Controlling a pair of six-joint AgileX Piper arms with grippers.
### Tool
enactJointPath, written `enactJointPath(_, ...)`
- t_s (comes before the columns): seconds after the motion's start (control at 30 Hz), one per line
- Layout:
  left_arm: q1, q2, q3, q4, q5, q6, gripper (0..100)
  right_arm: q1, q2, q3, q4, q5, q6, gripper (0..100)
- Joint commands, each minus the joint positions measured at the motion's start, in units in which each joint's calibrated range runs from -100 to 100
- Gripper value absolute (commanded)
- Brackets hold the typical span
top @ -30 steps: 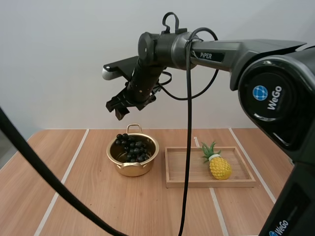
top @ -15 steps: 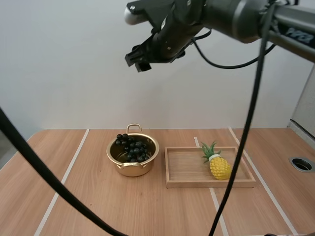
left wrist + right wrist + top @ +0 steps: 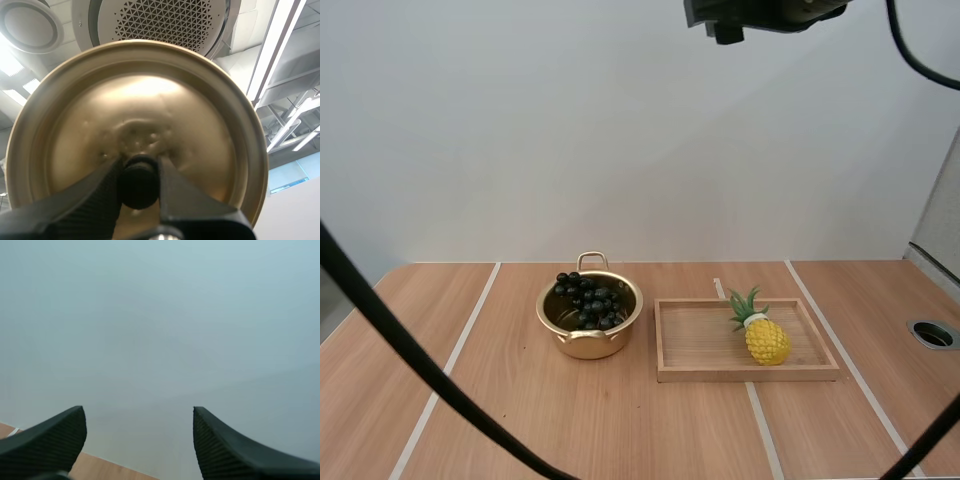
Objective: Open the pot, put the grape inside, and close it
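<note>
The gold pot (image 3: pixel 588 346) stands uncovered on the table left of centre, with a bunch of dark grapes (image 3: pixel 588 300) lying inside it. In the left wrist view my left gripper (image 3: pixel 139 172) is shut on the black knob (image 3: pixel 139 186) of the gold lid (image 3: pixel 200 130), whose round top faces the camera, held up in the air. My right gripper (image 3: pixel 137 412) is open with nothing between its fingers and faces the pale wall. High above the table, my right arm (image 3: pixel 765 12) sits at the top of the high view.
A wooden tray (image 3: pixel 720 372) lies right of the pot with a yellow toy pineapple (image 3: pixel 766 340) on it. A round hole (image 3: pixel 932 333) is in the table at the far right edge. Bare wood stretches in front of the pot and tray.
My right arm has swung up and to the right, from just above the pot to the top edge of the high view. The pot, grapes and tray have not moved.
</note>
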Motion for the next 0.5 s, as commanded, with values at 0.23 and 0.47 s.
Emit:
enactJointPath(0.23,-0.12,1.31,-0.12,0.12,2.35,-0.28,0,-3.19,-4.99,-0.46,-0.72,-0.48,0.37,100)
enactJointPath(0.47,-0.12,2.59,-0.12,0.12,5.79,-0.71,0,-3.36,-6.44,-0.61,-0.83,-0.48,0.46,0)
